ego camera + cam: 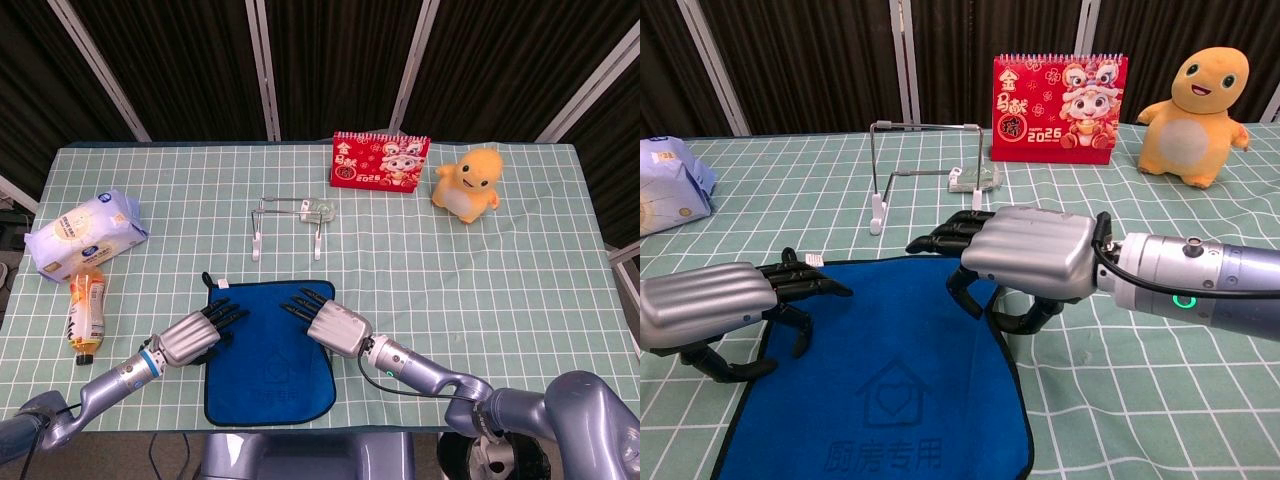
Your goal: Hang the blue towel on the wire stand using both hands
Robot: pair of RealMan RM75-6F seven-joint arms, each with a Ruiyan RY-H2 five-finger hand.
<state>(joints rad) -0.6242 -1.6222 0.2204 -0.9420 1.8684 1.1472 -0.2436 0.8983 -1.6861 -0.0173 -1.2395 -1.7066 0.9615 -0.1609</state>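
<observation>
Both hands low over the blue towel at the near edge.

Lower centre: blue towel (268,352) flat on the checked surface (520,270), printed house outline facing up. Over its left border, left hand (710,305), fingers stretched forward and apart, gripping nothing. Over its right far corner, right hand (1025,252), fingers extended and slightly curled, pinching the towel's right edge. Beyond, mid-frame, wire stand (288,222) upright and bare. Far left, white packet (85,232) and orange bottle (86,306). Top, red calendar (379,161), then yellow plush toy (467,184) at upper right.
</observation>
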